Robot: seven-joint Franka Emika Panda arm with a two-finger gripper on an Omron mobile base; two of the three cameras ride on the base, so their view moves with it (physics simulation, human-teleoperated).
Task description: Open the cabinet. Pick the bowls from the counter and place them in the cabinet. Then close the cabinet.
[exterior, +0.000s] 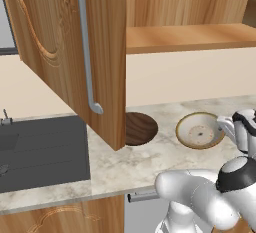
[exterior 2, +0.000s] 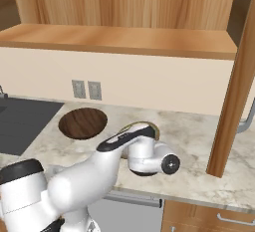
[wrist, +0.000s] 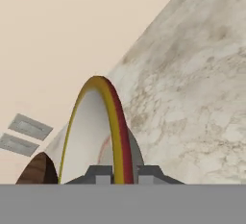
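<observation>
The cabinet (exterior: 65, 42) hangs above the counter (exterior: 150, 162) with both doors swung open and its shelf (exterior: 190, 37) bare. The tan bowl (exterior: 200, 130) with its pale speckled inside sits on the counter at the right. My gripper (exterior: 221, 126) is at its right rim. In the hand view the rim of the tan bowl (wrist: 91, 131) runs between the two tips of my gripper (wrist: 119, 172), which are shut on it. The dark wooden bowl (exterior: 140, 128) lies to its left, partly behind the left door, and shows as a brown bowl (exterior 2: 82, 123) on the counter.
The open left door's edge and long grey handle (exterior: 86, 47) hang over the counter near the dark bowl. The right door (exterior 2: 236, 96) stands open at the right. A dark sink (exterior: 40, 149) lies to the left. Wall outlets (exterior 2: 86, 89) sit behind the bowls.
</observation>
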